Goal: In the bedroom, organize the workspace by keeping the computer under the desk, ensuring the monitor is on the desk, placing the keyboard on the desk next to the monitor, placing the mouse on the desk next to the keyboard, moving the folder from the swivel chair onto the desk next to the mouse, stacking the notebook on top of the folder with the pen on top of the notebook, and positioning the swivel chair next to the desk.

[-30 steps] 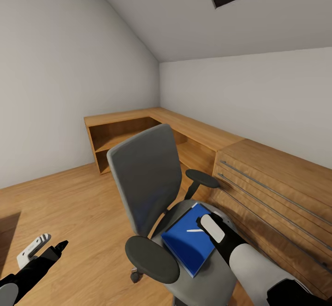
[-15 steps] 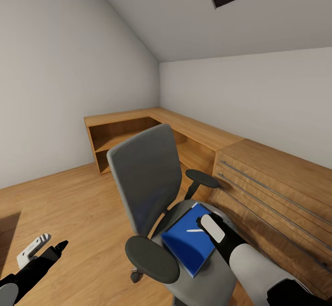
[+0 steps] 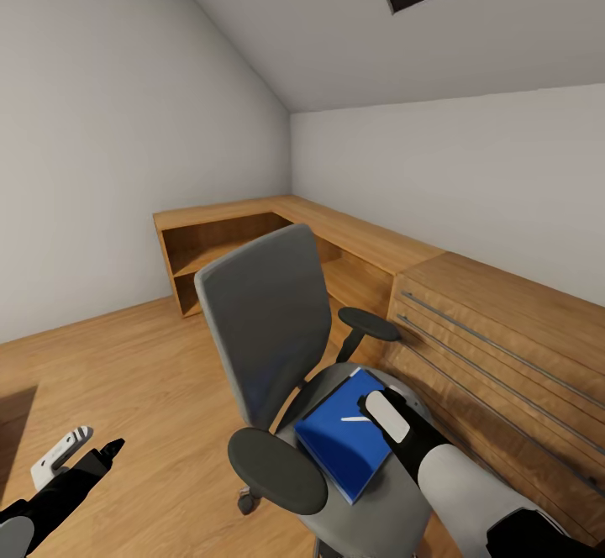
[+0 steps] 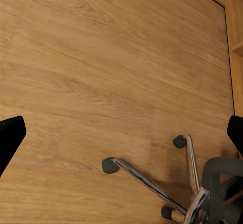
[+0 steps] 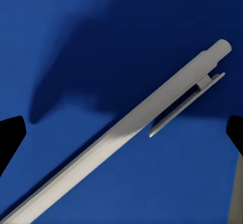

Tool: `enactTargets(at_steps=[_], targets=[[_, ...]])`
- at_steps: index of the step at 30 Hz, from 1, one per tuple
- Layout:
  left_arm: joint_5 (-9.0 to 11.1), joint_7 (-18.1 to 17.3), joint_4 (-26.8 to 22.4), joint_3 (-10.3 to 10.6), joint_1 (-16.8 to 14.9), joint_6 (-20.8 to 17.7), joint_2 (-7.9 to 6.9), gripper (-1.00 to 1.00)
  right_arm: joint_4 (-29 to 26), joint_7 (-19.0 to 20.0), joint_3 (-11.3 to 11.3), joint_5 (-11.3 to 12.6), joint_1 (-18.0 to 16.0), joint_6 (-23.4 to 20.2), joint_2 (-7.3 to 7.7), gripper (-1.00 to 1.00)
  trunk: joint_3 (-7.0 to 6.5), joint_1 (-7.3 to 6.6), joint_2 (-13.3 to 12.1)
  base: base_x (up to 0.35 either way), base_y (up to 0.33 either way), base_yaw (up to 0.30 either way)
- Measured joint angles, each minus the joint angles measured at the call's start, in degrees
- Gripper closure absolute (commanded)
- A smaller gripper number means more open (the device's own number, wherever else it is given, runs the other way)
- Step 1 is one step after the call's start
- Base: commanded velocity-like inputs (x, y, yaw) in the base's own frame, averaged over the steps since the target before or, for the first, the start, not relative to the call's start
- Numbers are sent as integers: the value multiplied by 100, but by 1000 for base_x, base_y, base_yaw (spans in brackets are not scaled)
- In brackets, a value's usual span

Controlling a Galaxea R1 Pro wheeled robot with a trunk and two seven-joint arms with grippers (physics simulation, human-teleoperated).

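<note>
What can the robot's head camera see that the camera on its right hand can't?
The head view takes in the whole room corner: the grey swivel chair, the wooden shelves, the wooden drawer unit, the floor and the left gripper. The right wrist view gives detail that the head view is too far off for: the pen's clip and push button, with the right gripper's open fingertips at each side. Both show the white pen lying on the blue folder.

Uneven, directional light; sharp renders; large dark shadow on folder (image 5: 76,41) and part of pen (image 5: 131,127).
</note>
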State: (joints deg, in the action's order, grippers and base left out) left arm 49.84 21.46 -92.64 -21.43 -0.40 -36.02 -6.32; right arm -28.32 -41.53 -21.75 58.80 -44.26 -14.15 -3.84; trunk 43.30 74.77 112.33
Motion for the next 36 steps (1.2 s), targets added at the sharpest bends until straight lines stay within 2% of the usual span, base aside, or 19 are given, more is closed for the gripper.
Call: enactTargets(at_steps=[15, 16, 36], targets=[[0, 0, 0, -2, 0, 0, 0, -100, 0, -20, 1, -8, 1, -1, -7, -100, 0, 0, 0, 0, 0, 0], [0, 0, 0, -3, 0, 0, 0, -100, 0, -20, 1, -8, 1, -1, -7, 100, 0, 0, 0, 0, 0, 0], [0, -7, 0, -9, 0, 0, 9, -100, -1, -19, 0, -22, 1, -8, 2, 100, 0, 0, 0, 0, 0, 0]])
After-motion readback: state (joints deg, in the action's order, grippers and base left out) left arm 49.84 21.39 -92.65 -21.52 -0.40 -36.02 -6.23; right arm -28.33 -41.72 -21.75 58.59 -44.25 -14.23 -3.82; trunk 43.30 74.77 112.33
